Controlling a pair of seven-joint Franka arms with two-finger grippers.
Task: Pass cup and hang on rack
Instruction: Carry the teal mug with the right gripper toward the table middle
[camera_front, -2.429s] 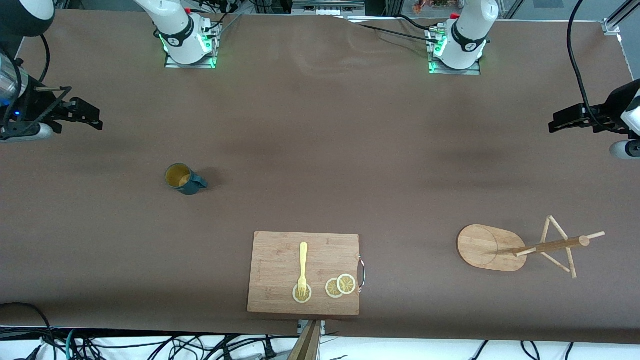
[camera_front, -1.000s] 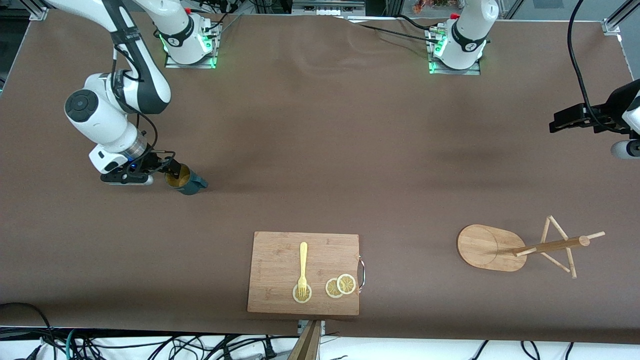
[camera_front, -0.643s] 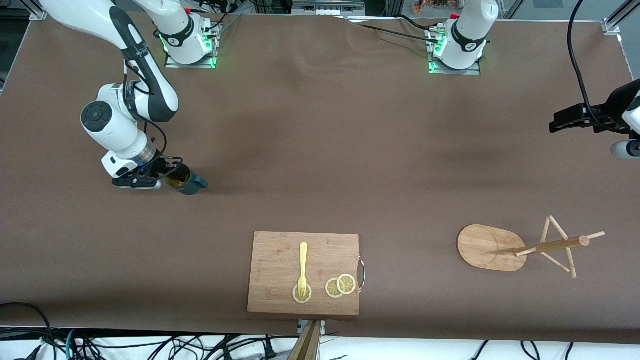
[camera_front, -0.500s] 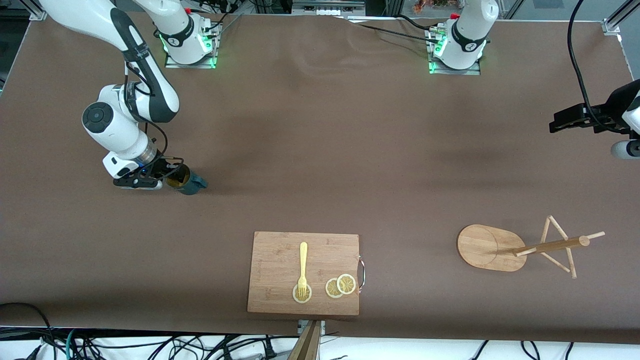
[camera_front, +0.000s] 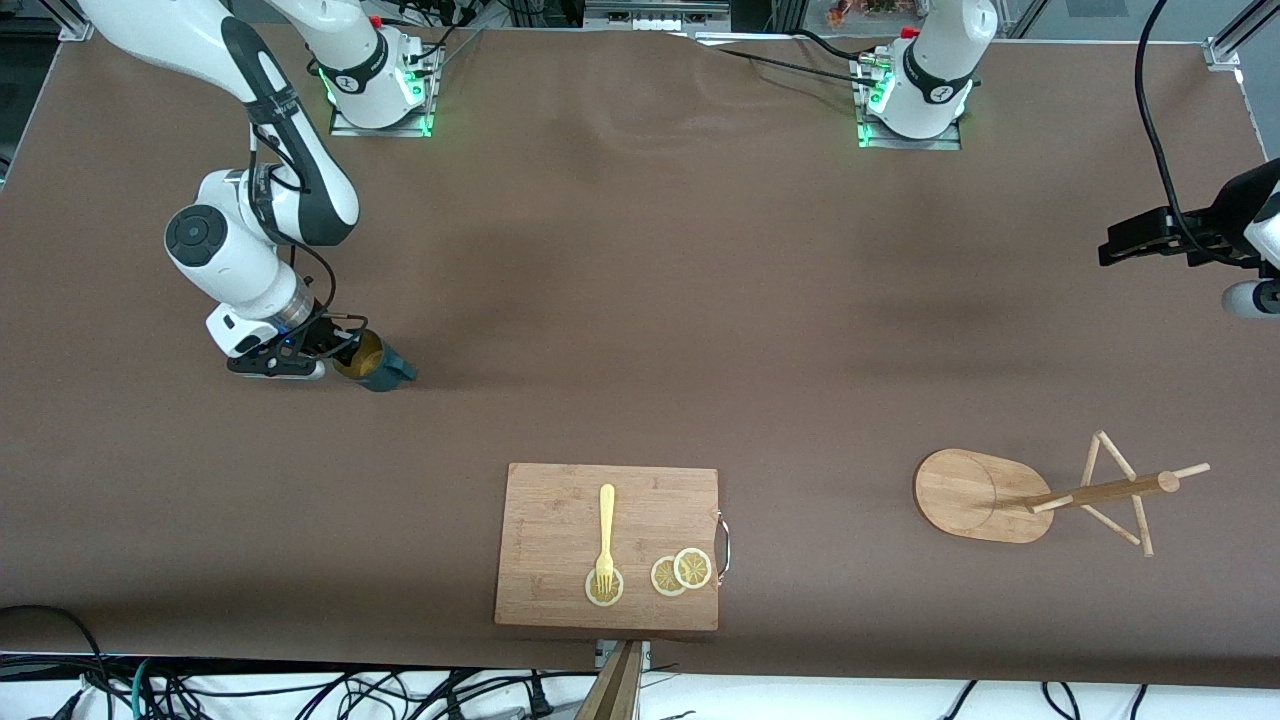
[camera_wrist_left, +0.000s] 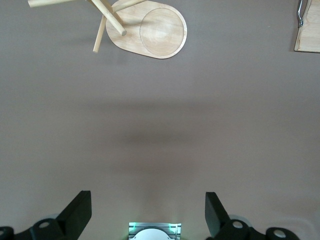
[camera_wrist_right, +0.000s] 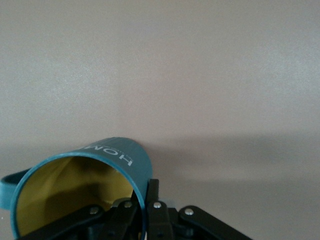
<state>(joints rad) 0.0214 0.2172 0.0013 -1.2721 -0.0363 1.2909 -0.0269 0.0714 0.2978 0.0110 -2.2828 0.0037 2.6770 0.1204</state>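
Both jaws differ: right gripper (camera_front: 340, 350) clamps cup (camera_front: 372, 364) rim; left gripper (camera_front: 1110, 247) spread, waiting over table edge.

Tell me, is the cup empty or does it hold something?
Empty, as far as visible: the right wrist view looks into the cup and shows only its bare yellow inside, though the right claw covers part of it.
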